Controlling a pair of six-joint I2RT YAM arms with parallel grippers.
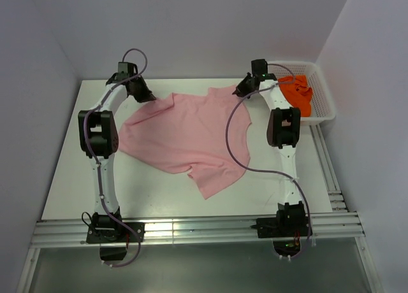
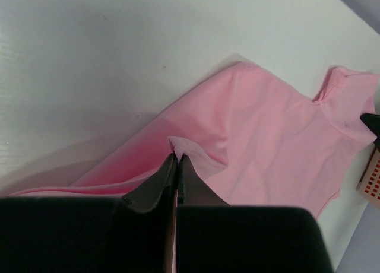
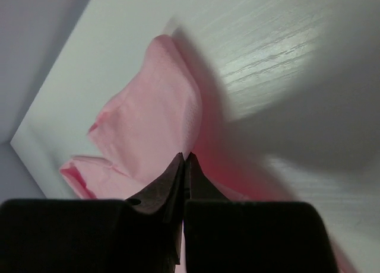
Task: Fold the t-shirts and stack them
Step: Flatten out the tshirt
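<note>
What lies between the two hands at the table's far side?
The pink t-shirt: its far edge runs from the left hand to the right hand, both shut on it, seen in the top view.

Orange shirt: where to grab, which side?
Probably pinch a raised fold of the orange shirt from straight above: it lies bunched in the white basket, whose walls block a sideways approach. The right gripper, nearest, holds the pink shirt.

Soft matt cloth, that pink t-shirt [image 2: 267, 142], lightly creased just ahead of the dull black fingers [image 2: 155, 187] of the left gripper [image 2: 177, 158]; beyond them the white table [image 2: 119, 59] showed a smooth, faintly grained sheen.
</note>
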